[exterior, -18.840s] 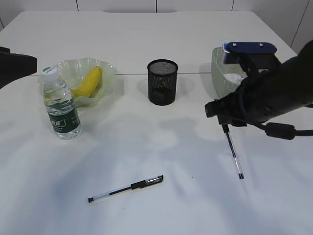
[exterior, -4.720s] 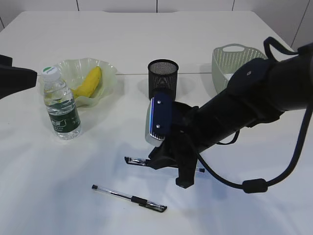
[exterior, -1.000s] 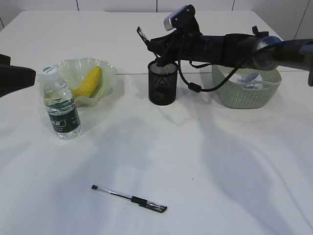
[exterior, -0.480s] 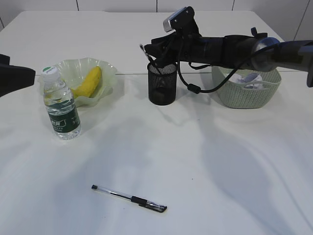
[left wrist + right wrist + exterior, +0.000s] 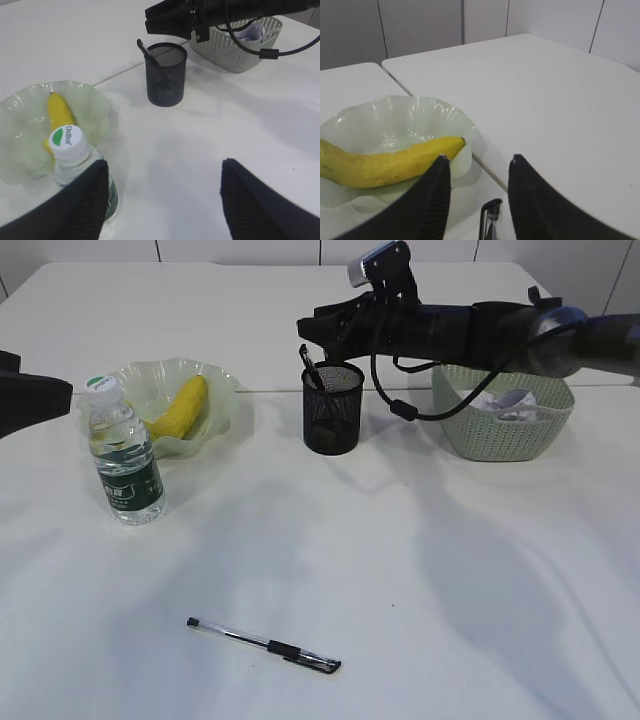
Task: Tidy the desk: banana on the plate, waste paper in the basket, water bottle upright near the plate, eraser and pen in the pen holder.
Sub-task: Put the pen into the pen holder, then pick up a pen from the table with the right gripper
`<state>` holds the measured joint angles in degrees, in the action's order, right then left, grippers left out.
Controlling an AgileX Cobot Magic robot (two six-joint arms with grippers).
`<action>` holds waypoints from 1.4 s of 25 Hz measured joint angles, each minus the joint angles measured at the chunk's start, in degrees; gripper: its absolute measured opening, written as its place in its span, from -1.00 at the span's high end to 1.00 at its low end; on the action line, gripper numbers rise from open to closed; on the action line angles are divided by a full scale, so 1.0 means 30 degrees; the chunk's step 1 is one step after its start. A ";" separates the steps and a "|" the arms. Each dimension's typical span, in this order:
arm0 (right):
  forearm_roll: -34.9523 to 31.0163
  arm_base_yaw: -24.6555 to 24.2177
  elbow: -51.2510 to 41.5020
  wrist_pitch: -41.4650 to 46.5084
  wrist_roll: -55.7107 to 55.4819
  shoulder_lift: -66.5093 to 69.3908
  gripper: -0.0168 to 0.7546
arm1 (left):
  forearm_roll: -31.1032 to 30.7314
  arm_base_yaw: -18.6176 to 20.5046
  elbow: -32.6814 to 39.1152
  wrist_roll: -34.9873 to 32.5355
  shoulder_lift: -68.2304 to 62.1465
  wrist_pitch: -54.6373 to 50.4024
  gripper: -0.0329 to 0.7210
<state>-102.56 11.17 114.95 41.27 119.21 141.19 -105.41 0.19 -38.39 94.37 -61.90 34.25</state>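
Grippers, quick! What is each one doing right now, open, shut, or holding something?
Left gripper: open, holding nothing.
Right gripper: open above the pen, which stands in the pen holder.

right arm (image 5: 470,330) spanning pen holder (image 5: 332,408), open desk (image 5: 400,580) around lone pen (image 5: 265,645)

A white desk (image 5: 420,570) fills most of the scene, with a thin seam running across it. Behind its far edge stands a wall (image 5: 400,250) of pale panels split by dark vertical joints. The light is soft and even, leaving faint grey shadows on the desk.
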 joint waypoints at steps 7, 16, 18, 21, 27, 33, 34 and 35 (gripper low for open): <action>0.2976 -0.0314 0.0000 0.0378 -0.3130 -0.1947 0.17 | 0.0000 0.0000 0.0000 0.0000 0.0000 -0.0041 -0.41; 0.8555 -0.0398 0.0000 0.1667 -1.0212 -0.4164 0.16 | 0.0000 0.0000 0.0000 0.0000 0.0000 -0.0041 -0.41; 1.0212 -0.0398 0.0000 0.2376 -1.1954 -0.4768 0.16 | 0.0000 0.0000 0.0000 0.0000 0.0000 -0.0041 -0.41; 1.2885 -0.0398 0.0000 0.3747 -1.4789 -0.5782 0.16 | 0.0000 0.0000 0.0000 0.0000 0.0000 -0.0041 -0.41; 1.6752 -0.0398 0.0000 0.6308 -1.8610 -0.7603 0.16 | 0.0000 0.0000 0.0000 0.0000 0.0000 0.0213 -0.41; 1.8977 -0.0398 0.0000 0.8730 -2.1982 -0.8936 0.16 | 0.0000 0.0000 0.0000 0.0000 0.0000 0.0850 -0.41; 1.9217 -0.0398 0.0000 0.9235 -2.2412 -0.9079 0.16 | 0.0000 0.0000 0.0000 0.0000 0.0000 0.0983 -0.41; 1.9351 -0.0398 0.0000 0.9479 -2.2780 -0.9227 0.16 | 0.0000 0.0000 0.0000 0.0000 0.0000 0.1072 -0.41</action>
<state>-44.51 9.97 114.95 69.70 50.87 113.51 -105.41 0.19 -38.39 94.37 -61.90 37.47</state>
